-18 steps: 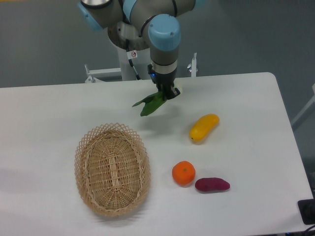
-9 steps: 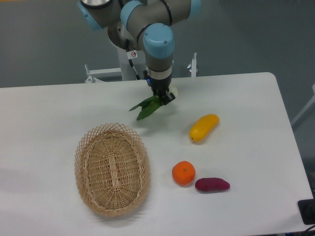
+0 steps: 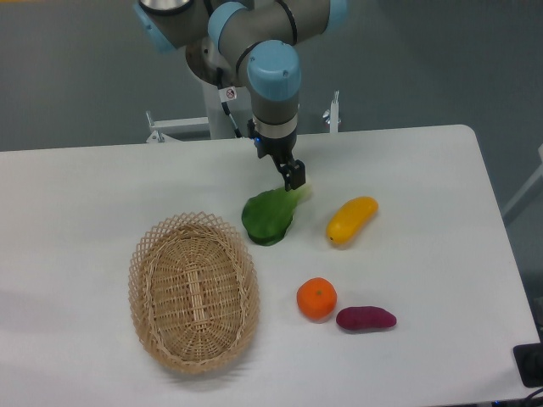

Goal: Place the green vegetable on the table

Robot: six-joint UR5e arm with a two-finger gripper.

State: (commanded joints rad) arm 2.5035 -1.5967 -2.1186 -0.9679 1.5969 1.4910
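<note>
The green vegetable (image 3: 270,217) lies flat on the white table (image 3: 424,178), its dark leaves spread toward the basket and its pale stem end pointing up-right. My gripper (image 3: 293,176) hangs just above the stem end. Its fingers look parted and the vegetable no longer hangs from them.
An oval wicker basket (image 3: 193,292) stands at the front left, close to the leaves. A yellow elongated fruit (image 3: 351,219) lies just right of the vegetable. An orange (image 3: 316,298) and a purple sweet potato (image 3: 366,319) lie further front.
The vegetable hung from the gripper above the table; now it has dropped and lies flat on the table. The gripper has let go and stayed almost in place.
</note>
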